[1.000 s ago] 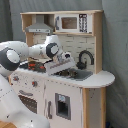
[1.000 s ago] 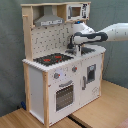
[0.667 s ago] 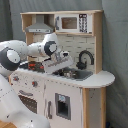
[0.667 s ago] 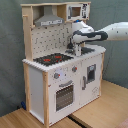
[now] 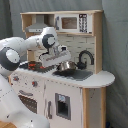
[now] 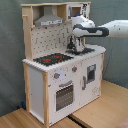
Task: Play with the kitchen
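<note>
The kitchen (image 5: 65, 75) stands upright on a wooden tabletop (image 6: 100, 112) against a grey backdrop. It fills the middle of both exterior views.

In the first exterior view the grey hood (image 5: 37, 24) sits top left. The microwave panel (image 5: 70, 22) is to its right. The black faucet (image 5: 85, 57) arches over the sink (image 5: 75, 74) at the right of the counter. The red-ringed hob (image 6: 52, 59) is on the second exterior view's left half of the counter, with the oven door (image 6: 64, 95) below it.

The gripper (image 6: 77, 46) hangs over the sink area with a metal pot (image 5: 66, 65) right under it. The claw is clamped on the pot, so treat the grasp as confirmed.

My read: you're working the pot at the sink. Keep the wrist vertical and move slowly. Stay clear of the faucet arch, which is just beside the pot on the first exterior view's right. If you lift, go straight up before you go sideways toward the hob, or the pot could snag the sink edge.
</note>
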Robot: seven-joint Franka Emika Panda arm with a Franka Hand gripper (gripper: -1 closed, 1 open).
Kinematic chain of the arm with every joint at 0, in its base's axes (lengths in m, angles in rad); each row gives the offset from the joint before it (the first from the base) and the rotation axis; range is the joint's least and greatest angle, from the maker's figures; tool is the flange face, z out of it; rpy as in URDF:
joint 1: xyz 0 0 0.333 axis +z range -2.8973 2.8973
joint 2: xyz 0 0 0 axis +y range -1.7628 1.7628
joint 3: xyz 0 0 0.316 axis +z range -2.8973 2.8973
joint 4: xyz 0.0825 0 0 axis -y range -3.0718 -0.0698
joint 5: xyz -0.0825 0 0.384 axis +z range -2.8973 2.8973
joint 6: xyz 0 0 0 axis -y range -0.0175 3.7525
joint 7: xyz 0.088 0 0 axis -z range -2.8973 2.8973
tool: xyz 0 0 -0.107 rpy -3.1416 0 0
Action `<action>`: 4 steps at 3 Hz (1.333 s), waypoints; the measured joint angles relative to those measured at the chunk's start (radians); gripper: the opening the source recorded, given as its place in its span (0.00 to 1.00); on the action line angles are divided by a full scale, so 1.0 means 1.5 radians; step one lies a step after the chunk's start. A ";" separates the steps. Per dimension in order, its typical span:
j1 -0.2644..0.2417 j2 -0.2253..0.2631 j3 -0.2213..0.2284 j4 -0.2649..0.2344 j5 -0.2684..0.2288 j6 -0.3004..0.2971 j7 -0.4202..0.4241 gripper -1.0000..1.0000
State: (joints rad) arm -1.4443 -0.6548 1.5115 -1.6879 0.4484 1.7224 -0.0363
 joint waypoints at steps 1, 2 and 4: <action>0.020 -0.001 -0.042 -0.006 -0.003 -0.049 0.000 0.00; 0.049 -0.004 -0.088 -0.013 -0.003 -0.098 0.002 0.00; 0.104 -0.004 -0.077 0.013 0.020 0.021 0.027 0.00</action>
State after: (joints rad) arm -1.2883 -0.6607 1.3956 -1.6690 0.4778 1.7542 0.0047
